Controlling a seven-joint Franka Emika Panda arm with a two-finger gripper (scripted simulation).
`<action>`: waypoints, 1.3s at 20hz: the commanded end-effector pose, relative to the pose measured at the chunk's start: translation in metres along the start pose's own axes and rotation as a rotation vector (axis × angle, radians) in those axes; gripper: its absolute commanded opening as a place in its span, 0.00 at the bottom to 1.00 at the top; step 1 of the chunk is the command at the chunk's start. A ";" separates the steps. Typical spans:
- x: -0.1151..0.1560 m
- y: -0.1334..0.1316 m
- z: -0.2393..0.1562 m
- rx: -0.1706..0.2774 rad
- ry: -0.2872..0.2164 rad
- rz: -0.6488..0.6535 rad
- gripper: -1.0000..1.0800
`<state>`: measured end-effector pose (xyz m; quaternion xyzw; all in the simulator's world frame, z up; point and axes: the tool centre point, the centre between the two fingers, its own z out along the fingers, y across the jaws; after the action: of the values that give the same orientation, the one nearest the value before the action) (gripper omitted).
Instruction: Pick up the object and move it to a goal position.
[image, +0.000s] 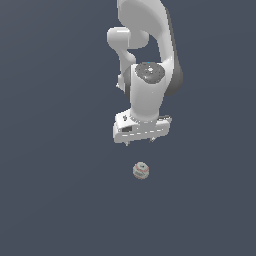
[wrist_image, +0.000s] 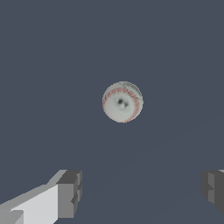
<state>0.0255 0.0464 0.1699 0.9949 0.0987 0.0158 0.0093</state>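
The baseball sits alone on the plain dark grey surface, off-white with thin red stitching. In the exterior view the white Panda arm hangs over it with its pincer pointing down, just above the ball in the picture and clear of it, holding nothing.

In the wrist view the baseball lies out ahead of the pincer, whose two grey fingertips stand spread wide apart, much wider than the ball, touching nothing.
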 end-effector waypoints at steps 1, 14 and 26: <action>0.005 0.000 0.004 0.000 -0.002 -0.040 0.96; 0.040 -0.001 0.040 0.010 -0.017 -0.372 0.96; 0.062 -0.001 0.068 0.027 -0.022 -0.605 0.96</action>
<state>0.0862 0.0578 0.1056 0.9247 0.3808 0.0005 0.0022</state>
